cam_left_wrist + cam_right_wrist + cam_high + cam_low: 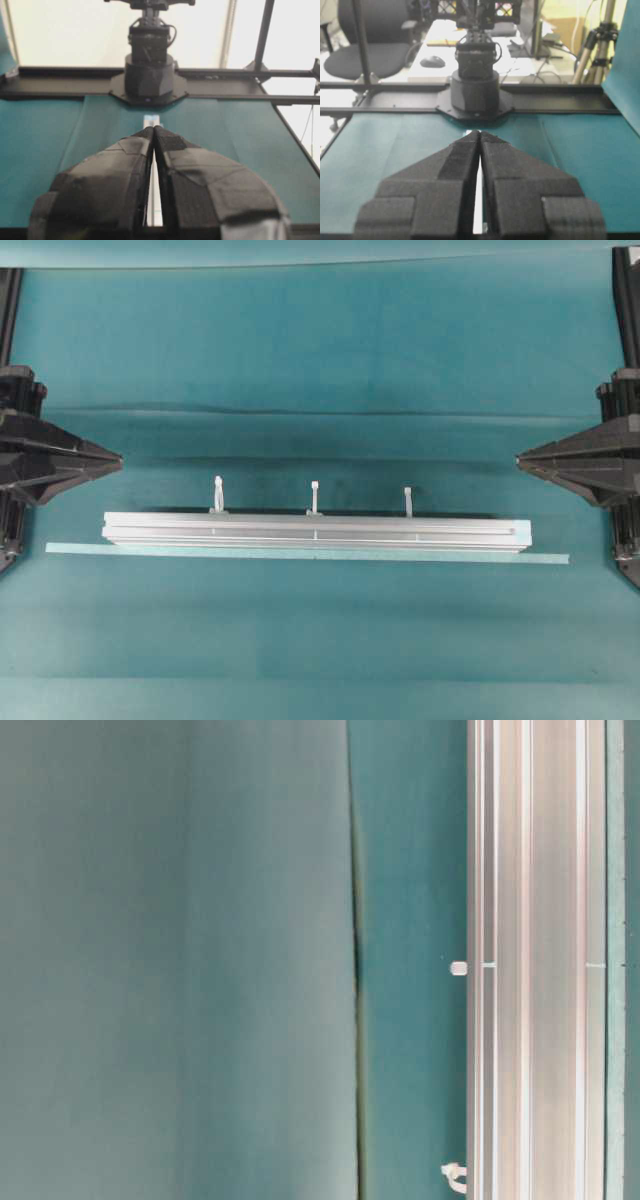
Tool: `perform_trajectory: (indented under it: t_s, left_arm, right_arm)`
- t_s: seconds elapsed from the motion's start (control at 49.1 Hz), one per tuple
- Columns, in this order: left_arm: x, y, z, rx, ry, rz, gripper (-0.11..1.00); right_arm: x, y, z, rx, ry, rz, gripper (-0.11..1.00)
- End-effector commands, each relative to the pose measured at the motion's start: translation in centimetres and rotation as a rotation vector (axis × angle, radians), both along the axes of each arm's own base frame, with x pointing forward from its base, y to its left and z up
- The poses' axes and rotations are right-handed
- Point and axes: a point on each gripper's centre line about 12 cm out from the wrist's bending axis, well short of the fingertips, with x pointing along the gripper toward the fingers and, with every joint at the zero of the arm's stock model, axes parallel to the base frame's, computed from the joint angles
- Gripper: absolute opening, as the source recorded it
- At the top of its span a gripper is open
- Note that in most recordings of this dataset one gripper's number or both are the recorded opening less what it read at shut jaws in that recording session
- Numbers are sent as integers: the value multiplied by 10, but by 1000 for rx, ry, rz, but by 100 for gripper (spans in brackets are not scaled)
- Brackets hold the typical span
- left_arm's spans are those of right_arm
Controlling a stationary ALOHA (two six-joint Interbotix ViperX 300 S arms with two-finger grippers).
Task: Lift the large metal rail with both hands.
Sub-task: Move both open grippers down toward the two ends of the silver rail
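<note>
Overhead view: the large metal rail (316,530) is lying on the teal table (320,360) in the lower middle of the frame, its long axis running left to right. Three white tabs (314,497) are standing along its upper edge. A thin pale strip (545,558) is lying against its lower edge and reaching past both ends. The left pincer (118,461) and right pincer (520,457) are sitting at the frame edges, tips pointing inward, well apart from the rail.

Table-level view: the rail (530,960) is running top to bottom along the right side.

Left wrist view: the left pincer (153,129) is showing its fingers pressed together, holding nothing.

Right wrist view: the right pincer (479,133) is likewise narrowed to a slit and empty.

Handling judgement: the extrusion is looking stiff, smooth and fairly heavy. Taking hold near each end, across the width, is likely keeping it level.
</note>
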Motion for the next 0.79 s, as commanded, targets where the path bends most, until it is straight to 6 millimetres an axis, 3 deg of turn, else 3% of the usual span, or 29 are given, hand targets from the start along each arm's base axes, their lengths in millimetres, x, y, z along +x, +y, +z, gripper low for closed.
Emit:
perform_trajectory:
  t_s: [0.0,0.163,0.448,0.773]
  left_arm:
    - [4,2,13,-57,8,4,14]
    - [8,1,21,-124,97,-1,-2]
    - [23,-3,30,-124,335,-1,-2]
    - [59,-3,11,-113,689,26,-2]
  right_arm:
    - [2,-3,5,11,-12,-14,11]
    - [3,-6,18,125,21,-28,0]
    - [9,-3,12,212,355,-26,0]
    - [35,-1,-16,228,725,-43,0]
